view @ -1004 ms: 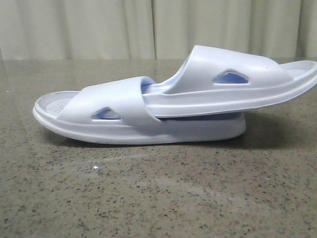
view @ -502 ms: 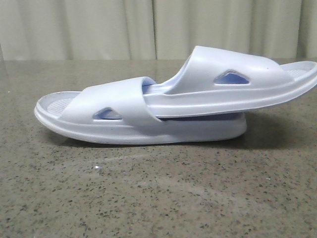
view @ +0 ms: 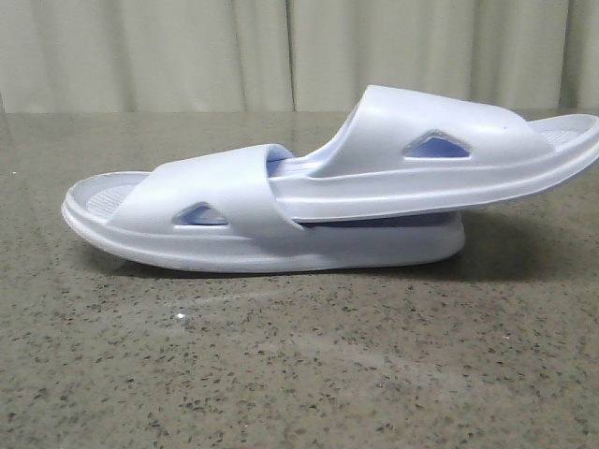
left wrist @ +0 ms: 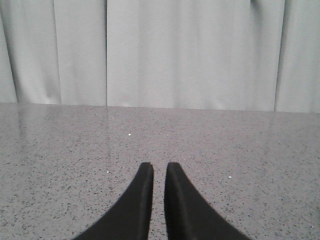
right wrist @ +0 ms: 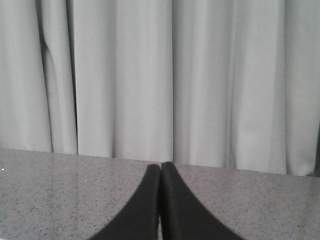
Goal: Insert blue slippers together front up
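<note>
The left gripper [left wrist: 159,172] was seen with its black fingers nearly touching, nothing between them, above bare speckled grey stone table [left wrist: 60,150]. The right gripper [right wrist: 160,172] was pressed fully together, likewise empty, before pale pleated curtains [right wrist: 200,75]. Neither was visible in the front view, where the pale blue-white moulded foam slippers [view: 309,201] lay nested: the upper slipper [view: 440,159] was tucked under the strap of the lower slipper [view: 225,224], which rested on the table. The insertion was judged finished; only a check of the nesting seemed needed next.
</note>
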Available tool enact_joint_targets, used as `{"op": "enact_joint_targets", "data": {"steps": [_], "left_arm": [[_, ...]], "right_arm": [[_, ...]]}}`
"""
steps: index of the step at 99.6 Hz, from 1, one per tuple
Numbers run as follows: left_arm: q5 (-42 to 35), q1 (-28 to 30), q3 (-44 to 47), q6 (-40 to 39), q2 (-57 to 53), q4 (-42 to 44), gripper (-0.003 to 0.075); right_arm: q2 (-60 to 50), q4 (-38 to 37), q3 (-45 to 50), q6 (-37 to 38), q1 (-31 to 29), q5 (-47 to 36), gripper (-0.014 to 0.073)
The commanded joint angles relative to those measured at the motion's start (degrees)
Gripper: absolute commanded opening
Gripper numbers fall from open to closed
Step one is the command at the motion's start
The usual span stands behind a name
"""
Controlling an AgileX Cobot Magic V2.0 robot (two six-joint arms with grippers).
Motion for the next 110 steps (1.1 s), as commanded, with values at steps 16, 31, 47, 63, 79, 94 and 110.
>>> {"op": "enact_joint_targets", "data": {"steps": [16, 31, 47, 63, 79, 94, 110], "left_arm": [[-3.6, 0.1, 0.5, -0.6, -1.7, -0.6, 0.0016], [-3.6, 0.1, 0.5, -0.6, -1.7, -0.6, 0.0016], [-3.6, 0.1, 0.5, -0.6, -1.7, -0.6, 0.0016], [-3.6, 0.1, 0.5, -0.6, -1.7, -0.6, 0.0016], [-3.6, 0.1, 0.5, -0.6, -1.7, -0.6, 0.0016], [-3.6, 0.1, 0.5, -0.6, -1.7, -0.6, 0.0016], [-3.6, 0.1, 0.5, -0.6, -1.7, -0.6, 0.0016]], "right_arm": [[0.3, -0.7, -1.7, -0.5, -0.1, -0.7, -0.0107], [0.3, -0.7, -1.7, -0.5, -0.1, -0.7, -0.0106], [0.3, -0.7, -1.7, -0.5, -0.1, -0.7, -0.0107], [0.3, -0.7, -1.7, -0.5, -0.1, -0.7, -0.0106], [0.3, -0.7, -1.7, -0.5, -0.1, -1.0, -0.0106], [0.3, -7.3, -1.7, 5.5, -0.1, -0.4, -0.0107], [0.3, -37.0, -1.7, 34.2, -0.3, 0.5, -0.0106]]}}
